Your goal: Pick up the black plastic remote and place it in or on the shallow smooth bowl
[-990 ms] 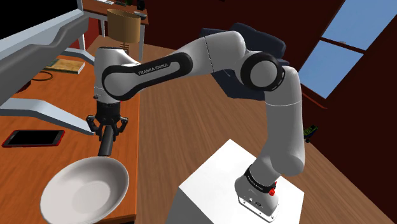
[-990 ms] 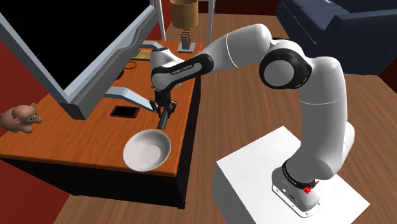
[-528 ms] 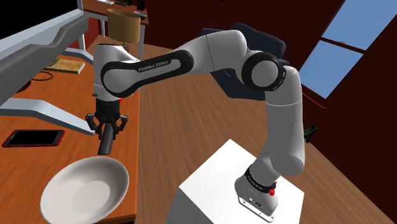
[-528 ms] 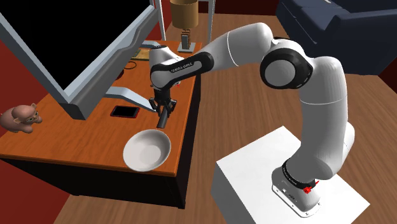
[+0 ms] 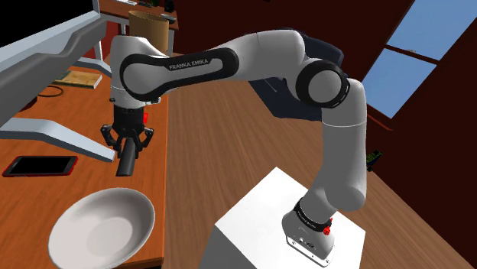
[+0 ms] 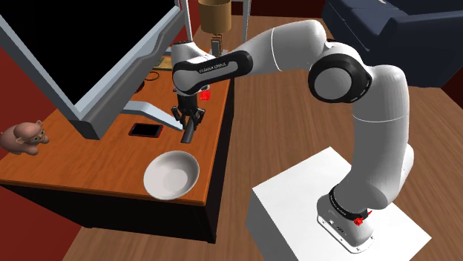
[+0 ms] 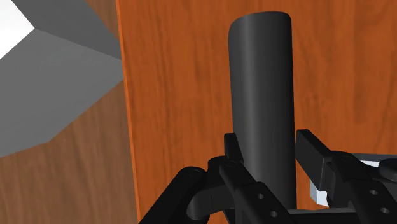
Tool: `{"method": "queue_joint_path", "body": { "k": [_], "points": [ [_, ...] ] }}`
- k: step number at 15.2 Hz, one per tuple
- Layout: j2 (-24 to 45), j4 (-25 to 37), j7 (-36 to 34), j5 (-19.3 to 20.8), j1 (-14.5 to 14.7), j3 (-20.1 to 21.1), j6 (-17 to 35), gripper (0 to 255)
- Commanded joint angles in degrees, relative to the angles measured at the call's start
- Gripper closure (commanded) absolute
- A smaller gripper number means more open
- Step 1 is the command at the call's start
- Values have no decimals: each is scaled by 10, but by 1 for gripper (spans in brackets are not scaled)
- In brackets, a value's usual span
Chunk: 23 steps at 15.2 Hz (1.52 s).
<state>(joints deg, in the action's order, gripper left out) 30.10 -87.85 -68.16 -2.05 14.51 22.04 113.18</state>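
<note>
My black gripper [image 5: 127,145] is shut on the black remote [image 5: 125,162], a long dark bar that sticks out roughly level from the fingers above the wooden desk [image 5: 157,157]. In the second exterior view the gripper [image 6: 190,121] holds the remote [image 6: 189,132] a little above the desk, beyond the bowl. The wrist view has the remote [image 7: 263,108] clasped between the two fingers [image 7: 318,159], pointing away over the desk top [image 7: 178,95]. The shallow white bowl [image 5: 102,228] sits near the desk's front corner, seen in the second exterior view as the bowl [image 6: 171,175], below and nearer than the remote.
A black phone with a red rim [image 5: 40,165] lies in front of the large monitor's grey foot [image 5: 57,136]. The monitor [image 6: 81,52] towers over the desk. A lamp [image 5: 149,27] stands at the desk's far end. A small toy animal [image 6: 24,136] sits at the desk's left end in the second exterior view. The white stand [image 5: 290,225] carries the arm.
The gripper has risen with the remote and shifted a little away from the bowl, toward the monitor foot. The grip stays the same.
</note>
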Motion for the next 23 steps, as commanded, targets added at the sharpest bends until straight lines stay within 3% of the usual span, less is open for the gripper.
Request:
{"method": "queue_joint_path", "body": {
  "k": [1,14,23],
  "points": [
    [-8,3,-2,-2,-1,2,-11,255],
    [-30,70,-12,-7,0,6,-98,255],
    [-96,-45,-96,-24,52,41,-29,255]
  ]
}}
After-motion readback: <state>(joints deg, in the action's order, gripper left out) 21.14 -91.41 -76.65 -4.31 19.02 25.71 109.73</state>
